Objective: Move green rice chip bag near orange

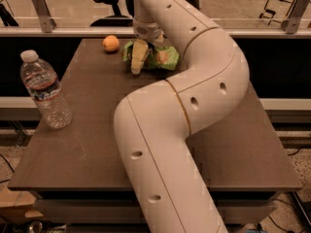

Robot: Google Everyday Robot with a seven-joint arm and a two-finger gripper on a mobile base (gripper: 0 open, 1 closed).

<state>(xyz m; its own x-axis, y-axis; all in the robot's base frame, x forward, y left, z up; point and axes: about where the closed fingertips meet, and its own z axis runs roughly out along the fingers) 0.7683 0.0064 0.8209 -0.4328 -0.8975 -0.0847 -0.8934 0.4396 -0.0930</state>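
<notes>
The green rice chip bag (163, 57) lies crinkled at the far edge of the dark table (97, 144), just right of centre. The orange (111, 43) sits on the table a short way to its left, apart from it. My gripper (139, 59) reaches down from the white arm (194, 81) onto the left end of the bag. The arm leaves the bag's right side in view.
A clear water bottle (46, 91) with a white cap stands upright near the table's left edge. A metal rail (58, 31) runs behind the far edge. An office chair (108, 6) stands beyond it.
</notes>
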